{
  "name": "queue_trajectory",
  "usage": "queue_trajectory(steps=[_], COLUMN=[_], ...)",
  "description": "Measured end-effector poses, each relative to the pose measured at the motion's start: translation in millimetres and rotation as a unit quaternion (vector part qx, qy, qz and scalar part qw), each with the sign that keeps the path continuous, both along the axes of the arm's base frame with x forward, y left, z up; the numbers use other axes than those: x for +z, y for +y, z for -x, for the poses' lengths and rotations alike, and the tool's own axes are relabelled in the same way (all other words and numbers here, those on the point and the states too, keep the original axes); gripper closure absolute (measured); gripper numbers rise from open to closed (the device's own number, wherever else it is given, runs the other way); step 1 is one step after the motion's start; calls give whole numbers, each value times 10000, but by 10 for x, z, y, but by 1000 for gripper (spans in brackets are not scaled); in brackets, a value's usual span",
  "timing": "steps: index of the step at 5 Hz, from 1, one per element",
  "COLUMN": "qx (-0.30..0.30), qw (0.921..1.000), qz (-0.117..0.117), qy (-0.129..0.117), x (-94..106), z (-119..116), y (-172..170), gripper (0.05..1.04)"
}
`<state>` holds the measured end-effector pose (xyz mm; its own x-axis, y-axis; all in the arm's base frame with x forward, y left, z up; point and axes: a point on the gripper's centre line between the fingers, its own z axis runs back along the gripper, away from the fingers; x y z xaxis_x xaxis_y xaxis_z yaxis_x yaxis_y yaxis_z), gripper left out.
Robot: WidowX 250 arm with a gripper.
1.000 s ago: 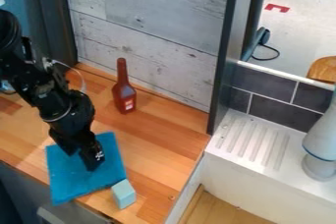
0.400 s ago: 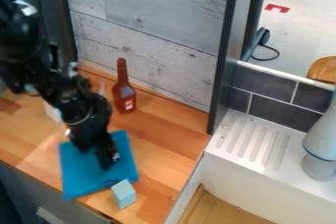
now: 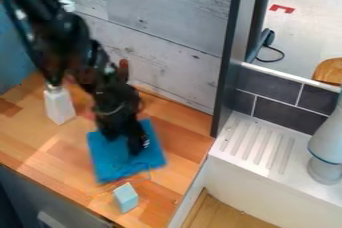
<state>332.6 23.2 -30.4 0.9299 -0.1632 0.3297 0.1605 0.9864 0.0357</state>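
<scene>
Wooden counter point(image 3: 40, 139) beneath whitewashed planks point(image 3: 180, 27), and here's the black gripper point(image 3: 138, 147) right over the blue cloth point(image 3: 115, 166), seemingly touching it! Open or closed? Open. Taking the cloth as the clock's centre, the pale blue block point(image 3: 125, 198) sits near at six o'clock, the white container point(image 3: 59, 106) waits at ten, the reddish-brown bottle point(image 3: 123, 67) peeks past the arm at twelve, and the ridged white drainer point(image 3: 257, 142) lies at three. Now, handling: this cloth looks light, limp and unbreakable, likely to bunch or drag rather than hold its shape. Best grip? A pinched ridge near the middle, or a corner, though that would let the rest droop.
</scene>
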Motion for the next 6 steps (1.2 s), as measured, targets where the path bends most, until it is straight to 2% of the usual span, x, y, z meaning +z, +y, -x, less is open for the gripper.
queue_trajectory(steps=[3,4,5,6], qx=[74,137,172,130], qw=[9999,9998,9996,9987], qz=[114,121,196,360], qy=[-61,-123,-58,-332], x=[24,35,55,361], z=[-524,-599,-501,-327], y=[-203,-227,-247,-243], gripper=[81,81,81,82])
